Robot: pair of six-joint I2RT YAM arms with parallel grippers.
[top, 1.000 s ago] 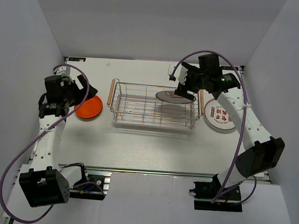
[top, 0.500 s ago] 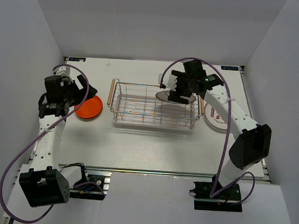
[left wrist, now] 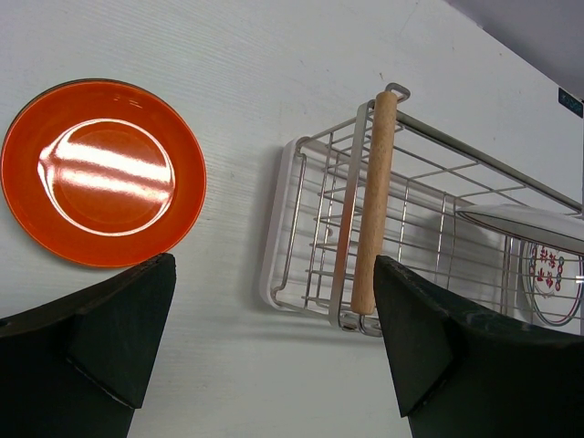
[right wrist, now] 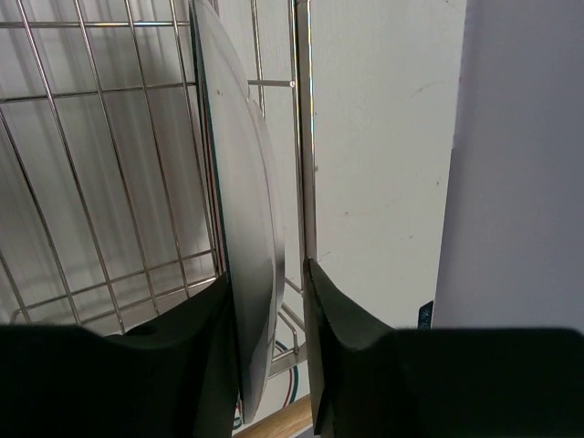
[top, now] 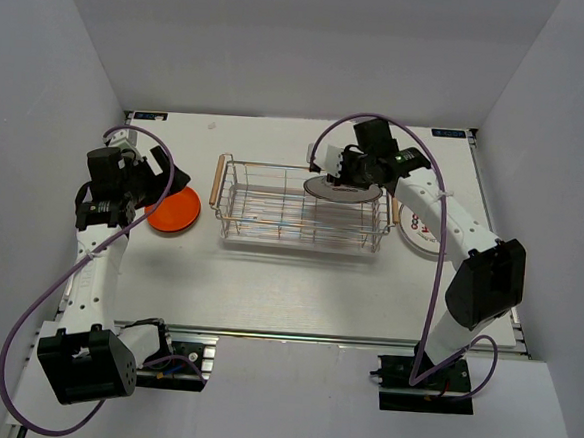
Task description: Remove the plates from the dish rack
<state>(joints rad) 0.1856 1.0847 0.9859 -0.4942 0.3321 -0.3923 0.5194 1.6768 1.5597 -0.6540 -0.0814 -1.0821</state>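
Right gripper [top: 347,180] [right wrist: 265,356] is at the right end of the dish rack [top: 272,220], down over the white plate [top: 336,190] standing there. In the right wrist view that plate [right wrist: 248,228] is edge-on and nearly upright, with its rim between the two fingers. One finger [right wrist: 182,365] sits against the plate's face. The other finger [right wrist: 351,356] is just beside the opposite face with a thin sliver of gap, next to a rack wire [right wrist: 308,137]. The jaws are narrowly parted, straddling the plate, not clamped.

Left gripper [top: 159,182] [left wrist: 274,342] is spread wide and holds nothing. It hangs above the table [top: 268,277] between the orange plate [top: 172,212] and the rack's left end. In the left wrist view the orange plate [left wrist: 103,172] lies flat on the table, apart from the rack. The rack's wooden handle [left wrist: 372,201] is near the middle of that view, and the white plate [left wrist: 538,260] with red characters shows at the far end.

A second white plate [top: 423,243] with red characters lies flat on the table just right of the rack, partly hidden by the right arm.
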